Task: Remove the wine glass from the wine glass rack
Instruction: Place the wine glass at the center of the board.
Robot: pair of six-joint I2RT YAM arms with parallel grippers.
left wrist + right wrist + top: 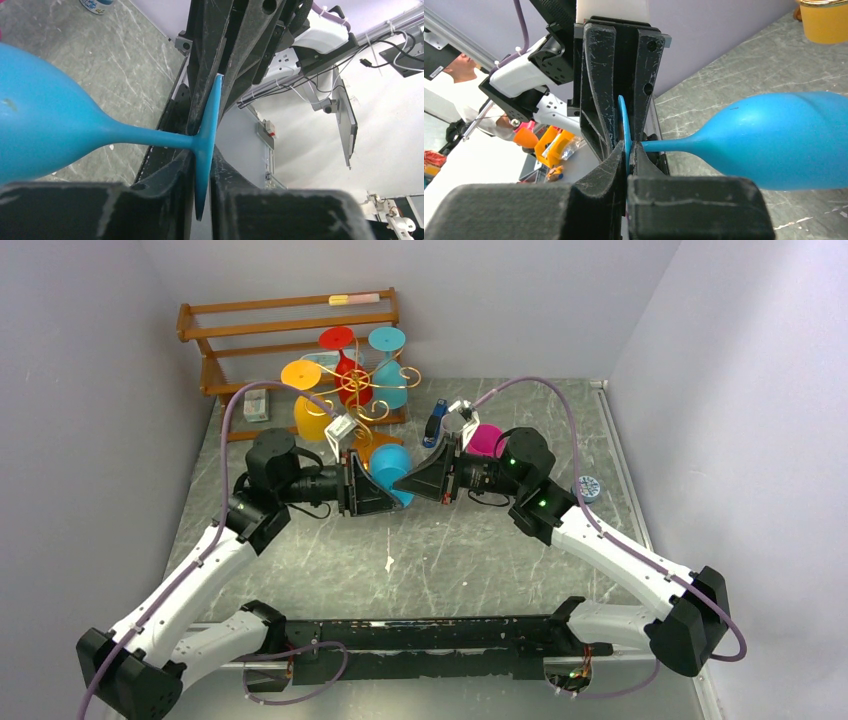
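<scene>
We find the blue wine glass (45, 120) off its rack. It is held in the air at a slant, foot up and bowl down, near the middle of the grey marbled table (480, 550), caught between the two grippers where they meet tip to tip. Its stem slants down to the bowl, and its thin round foot (207, 125) stands on edge in the slot between both pairs of fingers.

The right gripper (627, 150) has its jaws pinched together on that foot, the blue disc squeezed between the two black fingers. The left gripper (201, 160) comes from the other side with its jaws set only a narrow slit apart around the same disc. We cannot tell whether they press on it or merely stand beside it (the right wrist view hints at a sliver of a gap).

Behind the arms stands the gold wire rack (372, 408), apart from the blue glass. It carries a red glass (345, 370), a turquoise glass (388, 380) and an orange glass (312, 415), all hanging foot-up. A wooden slatted shelf (290, 308) stands against the back wall, and a pink cup (487, 440) sits just behind the right gripper.
</scene>
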